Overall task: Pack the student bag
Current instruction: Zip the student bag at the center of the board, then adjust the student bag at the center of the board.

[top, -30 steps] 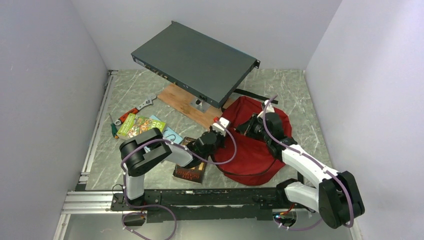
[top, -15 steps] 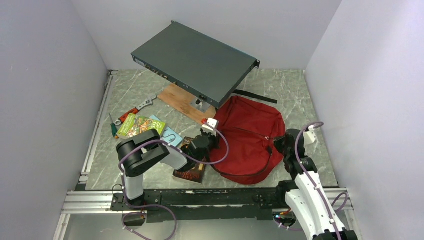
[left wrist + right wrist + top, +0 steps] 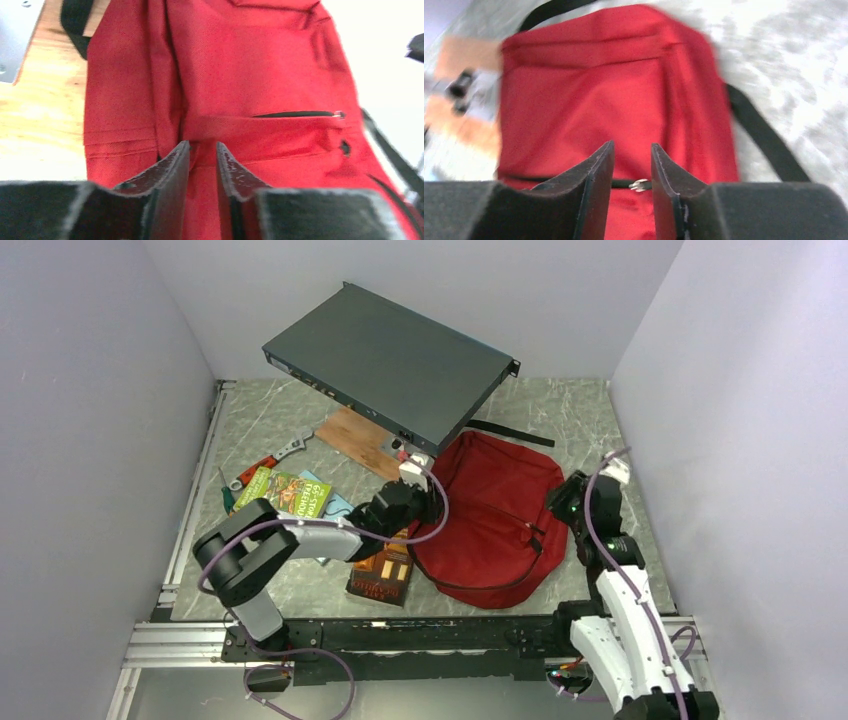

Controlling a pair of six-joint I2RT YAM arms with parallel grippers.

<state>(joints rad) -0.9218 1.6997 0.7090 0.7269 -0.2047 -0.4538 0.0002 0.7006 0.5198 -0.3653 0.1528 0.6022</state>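
Note:
The red student bag [image 3: 490,510] lies flat on the marble table, right of centre. My left gripper [image 3: 428,502] hovers at the bag's left edge, its jaws a narrow gap apart with only red fabric [image 3: 250,75] showing behind them. My right gripper [image 3: 562,502] sits at the bag's right edge, open a little and holding nothing. In the right wrist view the bag [image 3: 599,90] fills the middle of the frame, and a silver zipper pull [image 3: 640,185] on a black zipper line shows through the gap between the fingers. The left wrist view shows a pocket zipper with its pull [image 3: 339,114].
A dark grey metal box [image 3: 390,360] stands raised over a wooden board [image 3: 350,435] behind the bag. A dark book [image 3: 383,575], a green book [image 3: 283,490], a red-handled tool [image 3: 262,468] and a wrench [image 3: 295,447] lie left. A black strap [image 3: 510,432] trails behind the bag.
My right arm has pulled back from over the bag to its right edge. Both grippers have gone from shut to slightly open. The bag now lies flatter, and my left arm has stayed about where it was.

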